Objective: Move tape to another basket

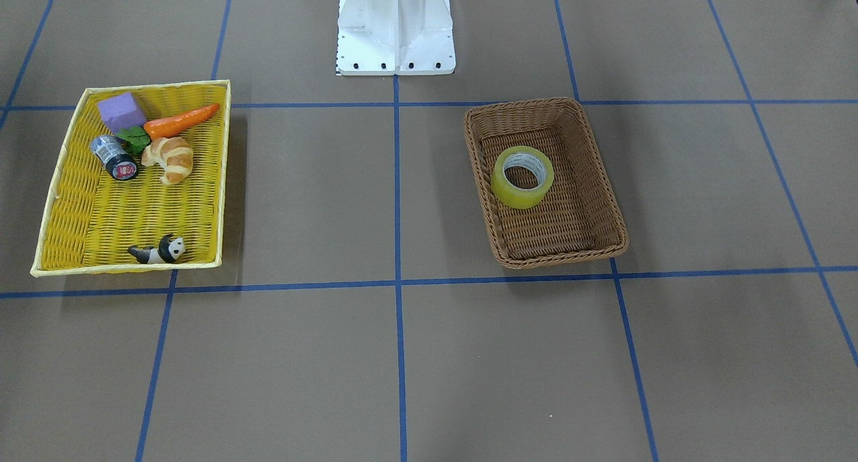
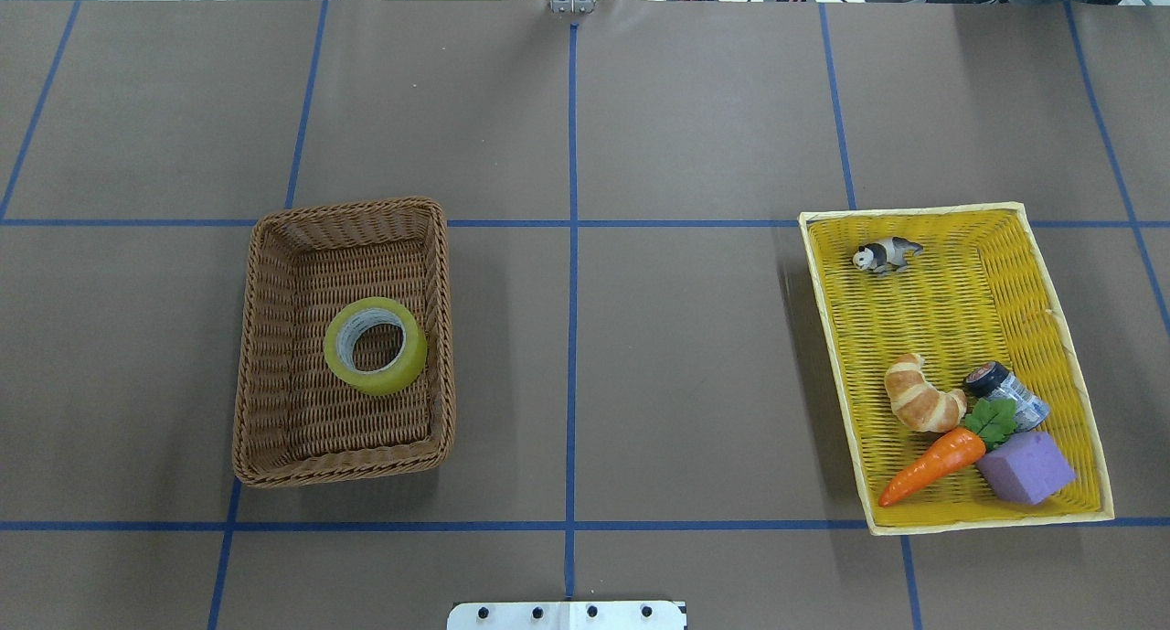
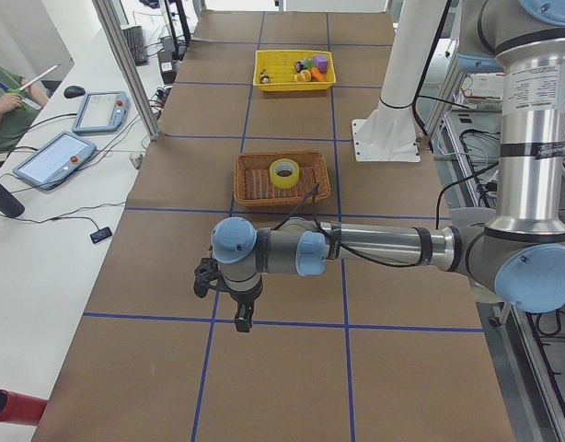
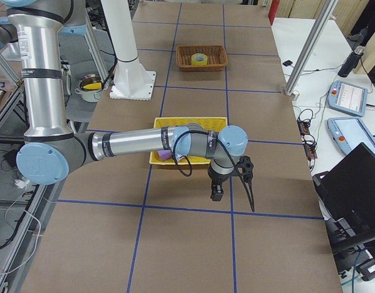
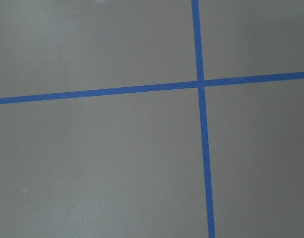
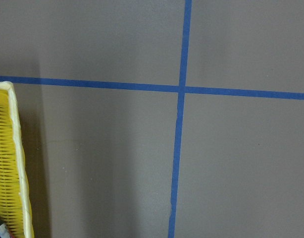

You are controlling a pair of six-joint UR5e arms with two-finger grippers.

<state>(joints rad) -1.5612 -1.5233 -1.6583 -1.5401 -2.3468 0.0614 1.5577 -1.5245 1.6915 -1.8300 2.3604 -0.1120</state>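
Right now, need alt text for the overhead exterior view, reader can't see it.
A roll of yellow tape lies flat, alone in a brown wicker basket on the view's left. On the right, a shallow yellow basket holds a croissant, carrot, purple block, dark cylinder and toy panda. No robot arm shows over the brown table.

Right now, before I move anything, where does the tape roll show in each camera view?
Exterior front-facing: tape roll right of centre, lying inside the brown wicker basket.
Overhead exterior: left of centre, in the same basket.
Exterior left: upper middle, in the basket.
Exterior right: near the top, centre, in the basket.
Left wrist-mounted: not in it.
Right wrist-mounted: not in it.
Shared landmark: the brown wicker basket around the roll.
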